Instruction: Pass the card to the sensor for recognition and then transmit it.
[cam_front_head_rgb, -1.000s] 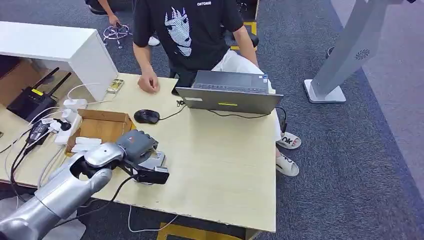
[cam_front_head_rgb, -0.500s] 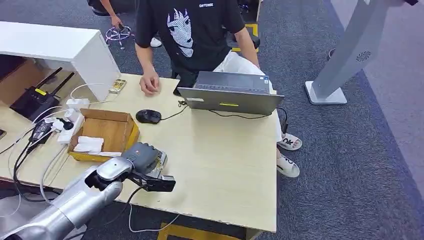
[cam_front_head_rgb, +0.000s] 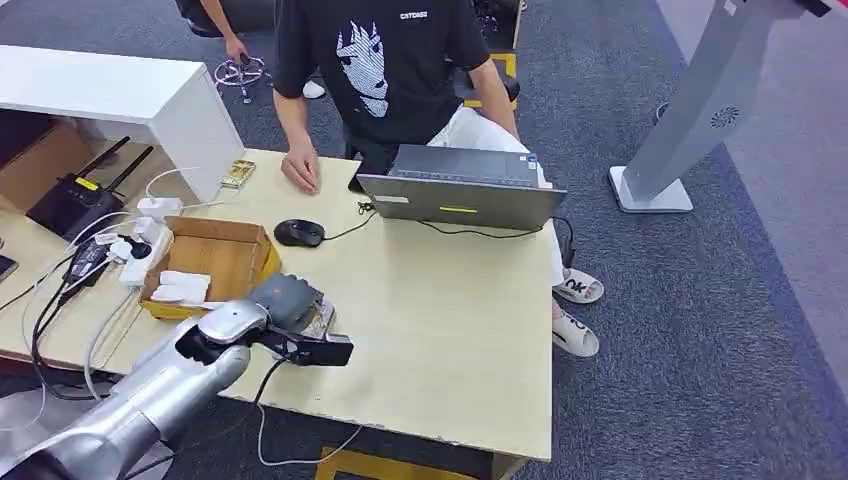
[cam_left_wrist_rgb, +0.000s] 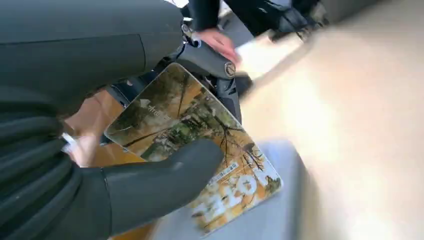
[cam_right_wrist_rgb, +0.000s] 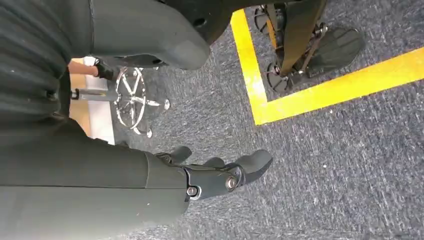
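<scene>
My left hand hovers over the near left part of the wooden table and holds the card. In the left wrist view the card is a printed picture in orange and green, pinched between the thick thumb and the dark fingers. Just beneath it lies the flat grey sensor, whose edge shows by the hand as the grey sensor. My right hand hangs over dark carpet with its fingers loosely apart and nothing in them.
A cardboard box stands just left of my hand, with a mouse and a laptop behind. A person sits at the far edge, one hand on the table. Cables and a power strip lie at the left.
The whole picture has shifted a little, so the camera has moved. My left forearm has sunk toward the near edge, uncovering more of the box. The hand still holds the card over the sensor.
</scene>
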